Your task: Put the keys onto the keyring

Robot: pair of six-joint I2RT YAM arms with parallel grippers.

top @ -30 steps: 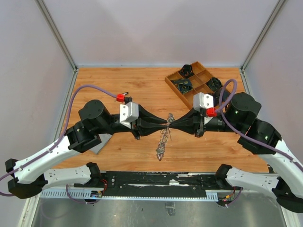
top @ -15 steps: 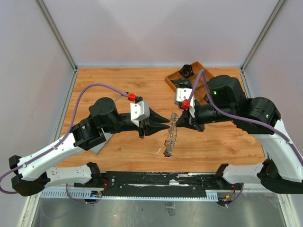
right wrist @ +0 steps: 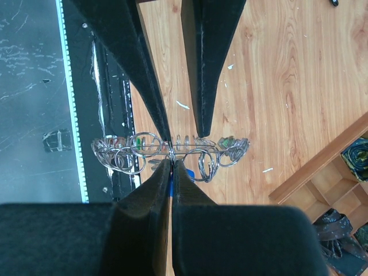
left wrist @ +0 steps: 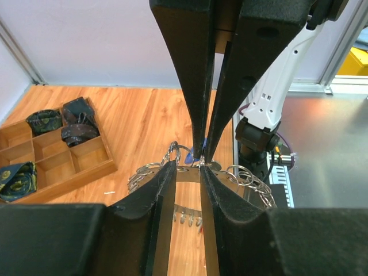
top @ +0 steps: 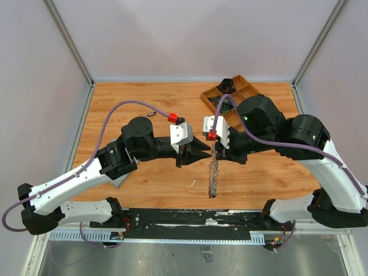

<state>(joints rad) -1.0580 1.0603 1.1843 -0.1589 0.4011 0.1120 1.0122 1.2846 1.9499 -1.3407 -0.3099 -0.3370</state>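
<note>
The keyring [top: 213, 172] hangs edge-on above the table between my two grippers, a silver ring crowded with small rings and keys. It also shows in the left wrist view [left wrist: 253, 178] and the right wrist view [right wrist: 144, 150]. My right gripper [right wrist: 172, 163] is shut on a blue-tagged key [right wrist: 188, 173] at the ring's top and carries the ring's weight. My left gripper [left wrist: 187, 169] faces it from the left, jaws apart, with the ring's band just across its tips. In the top view the left gripper [top: 202, 151] and the right gripper [top: 217, 147] almost meet.
A wooden compartment tray [top: 208, 99] with dark folded items stands at the back right, partly under my right arm; it shows in the left wrist view [left wrist: 57, 167]. A small dark item [top: 150, 114] lies at the back left. White specks lie on the wood.
Both grippers have moved together, down and slightly to the right. The keyring has swung from slanting to hanging straight down. My left jaws, part open before, now stand slightly wider apart.
</note>
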